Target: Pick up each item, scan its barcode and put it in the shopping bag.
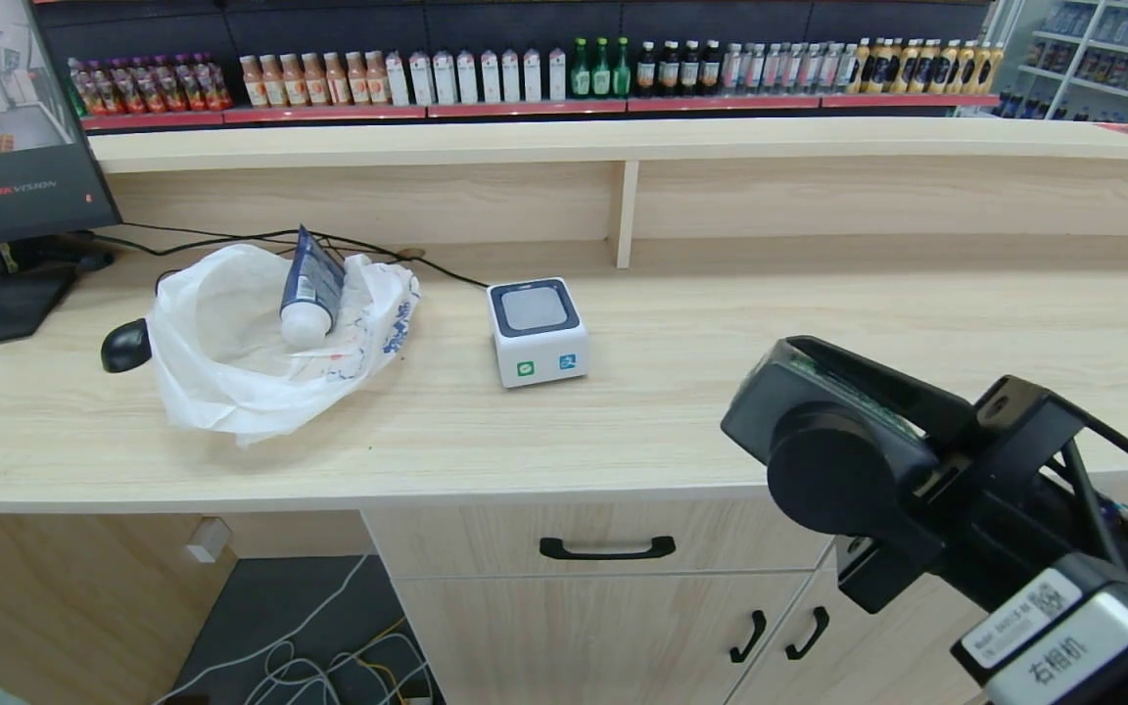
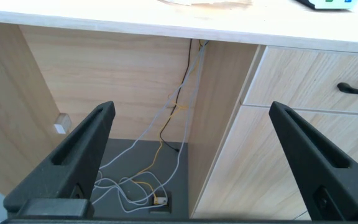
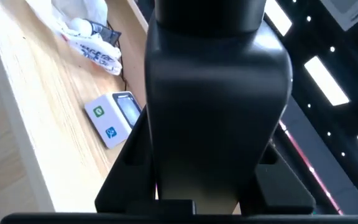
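A white plastic shopping bag (image 1: 231, 362) lies open on the left of the wooden counter (image 1: 721, 323). A dark blue tube with a white cap (image 1: 311, 284) rests in the bag's mouth, cap toward me. The white cube scanner (image 1: 535, 328) stands just right of the bag, window up. My right gripper (image 1: 755, 397) hangs at the counter's front edge, right of the scanner, closed on a black object; its wrist view shows the scanner (image 3: 114, 115) and bag (image 3: 86, 25) beyond the closed fingers (image 3: 210, 93). My left gripper (image 2: 192, 112) is open and empty, below the counter edge facing the cabinet.
A black mouse (image 1: 125, 345) lies left of the bag, and a monitor (image 1: 6, 127) stands at the far left with cables running behind. Drawers with black handles (image 1: 607, 546) sit under the counter. Loose wires (image 2: 148, 180) lie in the open bay. The counter's right half is bare.
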